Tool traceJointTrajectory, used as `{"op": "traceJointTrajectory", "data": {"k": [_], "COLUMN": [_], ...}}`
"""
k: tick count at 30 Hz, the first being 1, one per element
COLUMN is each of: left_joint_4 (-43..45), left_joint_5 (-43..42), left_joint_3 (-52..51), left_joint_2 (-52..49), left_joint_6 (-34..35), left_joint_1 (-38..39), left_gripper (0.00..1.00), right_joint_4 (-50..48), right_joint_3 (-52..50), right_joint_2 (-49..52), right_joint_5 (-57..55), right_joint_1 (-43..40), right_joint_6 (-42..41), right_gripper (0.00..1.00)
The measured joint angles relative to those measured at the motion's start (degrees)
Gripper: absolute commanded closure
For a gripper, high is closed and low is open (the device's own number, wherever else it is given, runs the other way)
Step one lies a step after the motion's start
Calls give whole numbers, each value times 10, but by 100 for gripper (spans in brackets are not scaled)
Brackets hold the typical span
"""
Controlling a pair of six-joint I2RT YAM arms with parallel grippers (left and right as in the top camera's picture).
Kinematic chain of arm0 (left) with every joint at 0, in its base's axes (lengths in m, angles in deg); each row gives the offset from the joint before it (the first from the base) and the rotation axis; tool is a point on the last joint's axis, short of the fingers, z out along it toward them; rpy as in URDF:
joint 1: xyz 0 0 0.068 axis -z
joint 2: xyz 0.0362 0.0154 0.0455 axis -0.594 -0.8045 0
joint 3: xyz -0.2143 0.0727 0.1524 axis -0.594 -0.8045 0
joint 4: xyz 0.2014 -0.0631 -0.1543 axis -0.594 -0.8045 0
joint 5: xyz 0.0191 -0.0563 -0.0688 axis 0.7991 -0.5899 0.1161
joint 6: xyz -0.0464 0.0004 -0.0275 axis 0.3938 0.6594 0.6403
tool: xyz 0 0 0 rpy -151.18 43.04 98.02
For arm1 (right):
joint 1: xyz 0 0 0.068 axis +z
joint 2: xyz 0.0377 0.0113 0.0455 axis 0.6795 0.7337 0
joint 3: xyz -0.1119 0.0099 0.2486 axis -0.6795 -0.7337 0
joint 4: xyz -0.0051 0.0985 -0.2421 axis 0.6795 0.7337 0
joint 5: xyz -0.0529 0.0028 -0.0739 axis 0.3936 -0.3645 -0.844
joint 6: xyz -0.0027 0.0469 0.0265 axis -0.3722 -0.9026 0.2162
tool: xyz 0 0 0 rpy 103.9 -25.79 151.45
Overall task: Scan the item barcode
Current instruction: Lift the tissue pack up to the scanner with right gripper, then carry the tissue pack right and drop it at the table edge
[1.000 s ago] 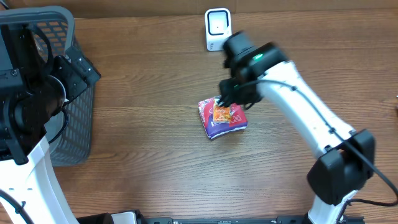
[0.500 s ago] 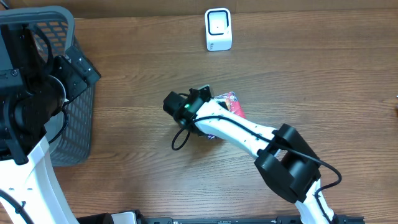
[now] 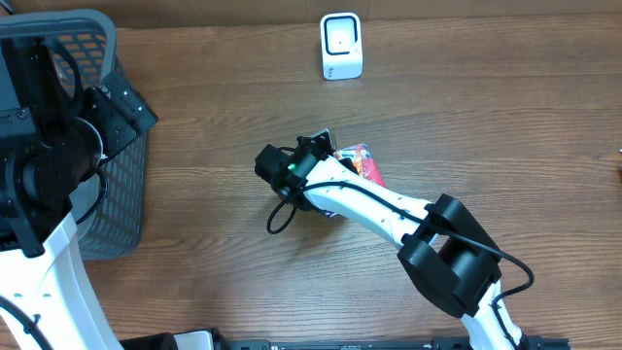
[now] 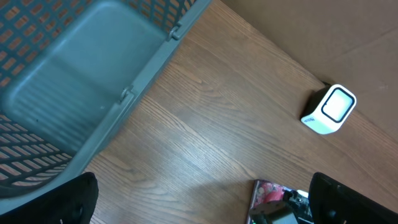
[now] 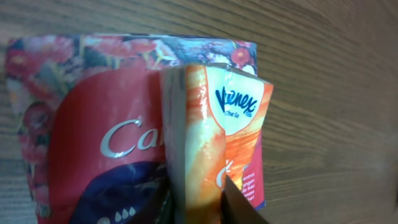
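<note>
Your right gripper clamps the orange plastic-wrapped tissue pack, likely bound for the white boxy scanner; left gripper gapes.

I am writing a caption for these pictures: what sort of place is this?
Probably a mock shop checkout on a wooden table: a barcode scanner, a shopping basket and a tissue packet show it.

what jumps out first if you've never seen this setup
The right gripper pinches a bright orange Kleenex pack that sits against a red floral packet in the middle of the wooden table. A small white scanner stands near the far edge. A grey mesh basket fills the left side.
</note>
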Motion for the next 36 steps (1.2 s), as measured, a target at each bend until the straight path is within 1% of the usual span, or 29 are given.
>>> {"op": "traceJointTrajectory", "data": {"k": [1, 8, 12, 14, 15, 16, 17, 18, 21, 24, 27, 31, 36], "left_joint_4": [0, 0, 0, 0, 0, 0, 0, 0, 0, 0, 0, 0, 0], "left_joint_5": [0, 0, 0, 0, 0, 0, 0, 0, 0, 0, 0, 0, 0], "left_joint_3": [0, 0, 0, 0, 0, 0, 0, 0, 0, 0, 0, 0, 0], "left_joint_2": [0, 0, 0, 0, 0, 0, 0, 0, 0, 0, 0, 0, 0], "left_joint_6": [0, 0, 0, 0, 0, 0, 0, 0, 0, 0, 0, 0, 0], "left_joint_1": [0, 0, 0, 0, 0, 0, 0, 0, 0, 0, 0, 0, 0], "left_gripper": [0, 0, 0, 0, 0, 0, 0, 0, 0, 0, 0, 0, 0], "right_joint_4": [0, 17, 25, 1, -18, -60, -67, -98, -177, -273, -378, -484, -552], "right_joint_3": [0, 7, 66, 109, 127, 154, 157, 169, 180, 180, 179, 179, 178], "right_joint_2": [0, 0, 2, 2, 2, 2, 2, 2, 2, 3, 3, 3, 17], "right_joint_5": [-2, -4, 17, 46, 66, 110, 118, 153, 248, 376, 495, 582, 627], "right_joint_1": [0, -4, -27, -51, -65, -95, -100, -122, -182, -254, -318, -370, -368], "right_joint_6": [0, -2, 5, 26, 41, 70, 74, 92, 121, 136, 125, 88, 61], "right_gripper": [96, 96, 96, 96, 96, 96, 96, 96, 96, 96, 96, 96, 96]}}
